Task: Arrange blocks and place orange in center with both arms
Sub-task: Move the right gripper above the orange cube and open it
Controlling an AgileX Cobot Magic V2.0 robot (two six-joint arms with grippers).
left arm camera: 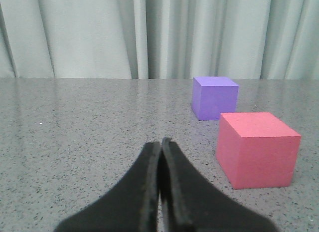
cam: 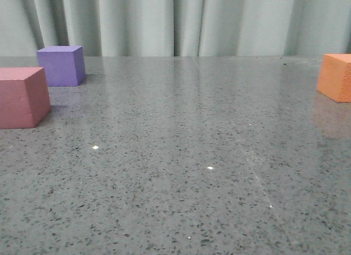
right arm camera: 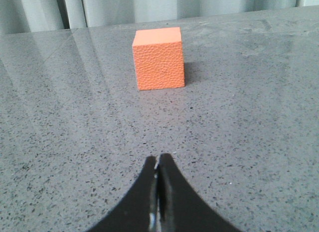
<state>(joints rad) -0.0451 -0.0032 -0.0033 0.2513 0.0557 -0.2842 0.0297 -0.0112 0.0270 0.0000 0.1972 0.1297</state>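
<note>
The pinkish-red cube (cam: 21, 97) sits at the table's left edge in the front view, with the purple cube (cam: 61, 65) just behind it. The orange cube (cam: 335, 77) sits at the far right, cut by the frame edge. Neither gripper shows in the front view. In the left wrist view my left gripper (left arm camera: 160, 142) is shut and empty, with the pinkish-red cube (left arm camera: 256, 149) and the purple cube (left arm camera: 215, 98) ahead of it to one side. In the right wrist view my right gripper (right arm camera: 158, 158) is shut and empty, well short of the orange cube (right arm camera: 158, 58).
The grey speckled tabletop (cam: 181, 156) spreads between the left cubes and the orange cube. A pale pleated curtain (cam: 175, 22) hangs behind the table's far edge.
</note>
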